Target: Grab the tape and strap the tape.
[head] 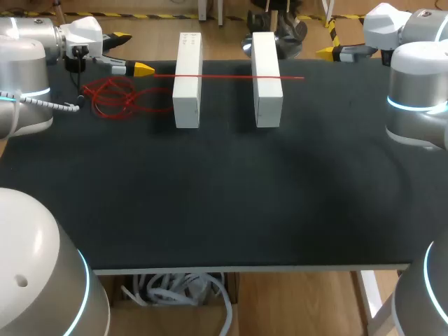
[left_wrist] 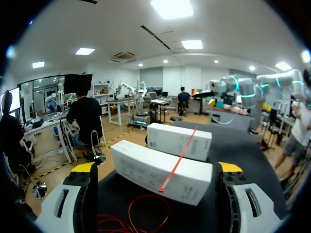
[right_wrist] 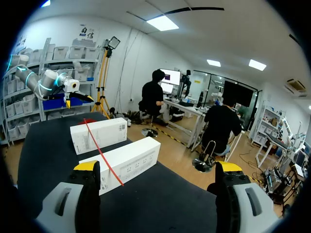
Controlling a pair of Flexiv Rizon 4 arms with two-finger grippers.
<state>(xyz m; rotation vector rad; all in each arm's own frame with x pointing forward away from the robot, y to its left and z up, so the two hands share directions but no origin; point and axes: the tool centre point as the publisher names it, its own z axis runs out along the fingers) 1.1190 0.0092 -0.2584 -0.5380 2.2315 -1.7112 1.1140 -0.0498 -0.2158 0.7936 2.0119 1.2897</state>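
Two white boxes, the left box (head: pixel 187 80) and the right box (head: pixel 267 78), stand side by side at the back of the black table. A thin red tape (head: pixel 231 75) lies straight across both tops, and its loose coil (head: pixel 115 98) rests on the table left of them. My left gripper (head: pixel 131 53) is open at the back left, just above the coil, level with the tape's end. Its wrist view shows the near box (left_wrist: pixel 160 170), the tape (left_wrist: pixel 177 160) and the coil (left_wrist: pixel 131 213) ahead of the open left gripper (left_wrist: pixel 156 167). My right gripper (head: pixel 329 49) is open at the back right, apart from the boxes (right_wrist: pixel 121 162) and the tape (right_wrist: pixel 102 153).
The black table top (head: pixel 224 203) stretches from the boxes to its front edge (head: pixel 252 267). My arms' large grey links stand at the left side (head: pixel 24 84) and the right side (head: pixel 418 98) of the table.
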